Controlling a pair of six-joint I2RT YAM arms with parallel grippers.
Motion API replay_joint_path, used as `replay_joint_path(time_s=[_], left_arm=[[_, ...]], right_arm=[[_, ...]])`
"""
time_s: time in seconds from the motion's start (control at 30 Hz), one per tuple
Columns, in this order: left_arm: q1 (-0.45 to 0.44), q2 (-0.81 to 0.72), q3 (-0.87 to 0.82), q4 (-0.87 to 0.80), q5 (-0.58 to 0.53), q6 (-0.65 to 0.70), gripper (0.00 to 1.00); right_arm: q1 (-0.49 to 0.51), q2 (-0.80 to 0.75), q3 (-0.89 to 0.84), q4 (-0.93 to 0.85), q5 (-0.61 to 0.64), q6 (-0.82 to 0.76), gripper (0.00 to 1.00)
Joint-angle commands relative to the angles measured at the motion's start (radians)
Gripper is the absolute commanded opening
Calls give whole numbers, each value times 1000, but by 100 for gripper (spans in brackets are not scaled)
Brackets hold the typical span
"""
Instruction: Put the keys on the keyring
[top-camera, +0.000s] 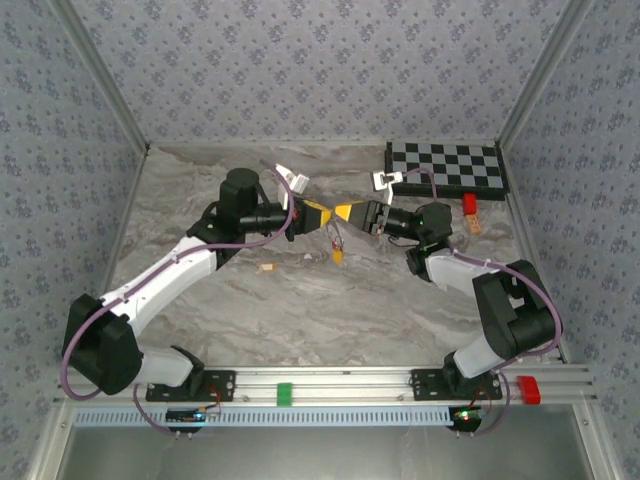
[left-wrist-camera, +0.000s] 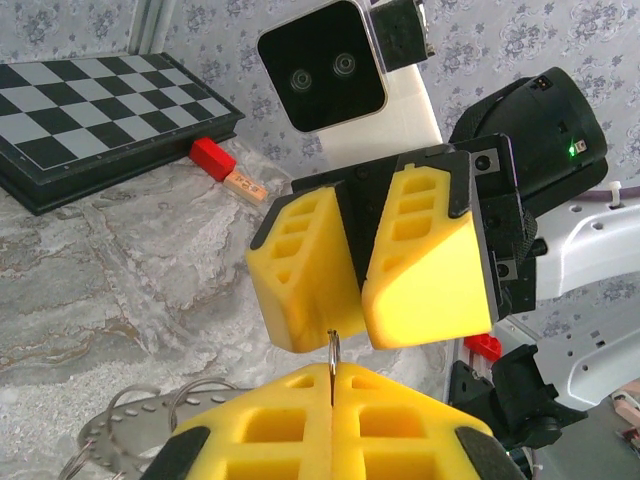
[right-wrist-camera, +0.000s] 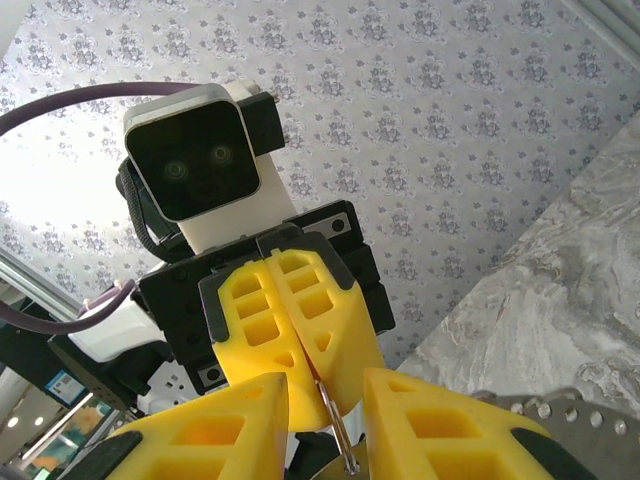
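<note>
The left gripper (left-wrist-camera: 332, 388) has its jaws clamped on the keyring (left-wrist-camera: 332, 352), holding it above the worktop (top-camera: 300, 300) mid-table, probably to steady it. The ring stands edge-on along the jaw seam and juts towards the right gripper (left-wrist-camera: 358, 320), whose jaws stand slightly apart around it.

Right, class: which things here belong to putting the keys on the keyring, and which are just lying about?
For the job:
keyring, pinched in the left fingers
orange-headed key

Lying about:
chessboard
red block
small wooden block
small tan block, on the table
green block, on the front rail
</note>
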Motion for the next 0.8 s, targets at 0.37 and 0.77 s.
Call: replay_joint_path(time_s=[0.37,0.77], left_arm=[[17,-27,8,49,-15,-3,0],[18,-20,0,42,-11,5,0]], right_arm=[[26,-13,9,48,-39,13,24],[23,-30,12,49,-29,24,17]])
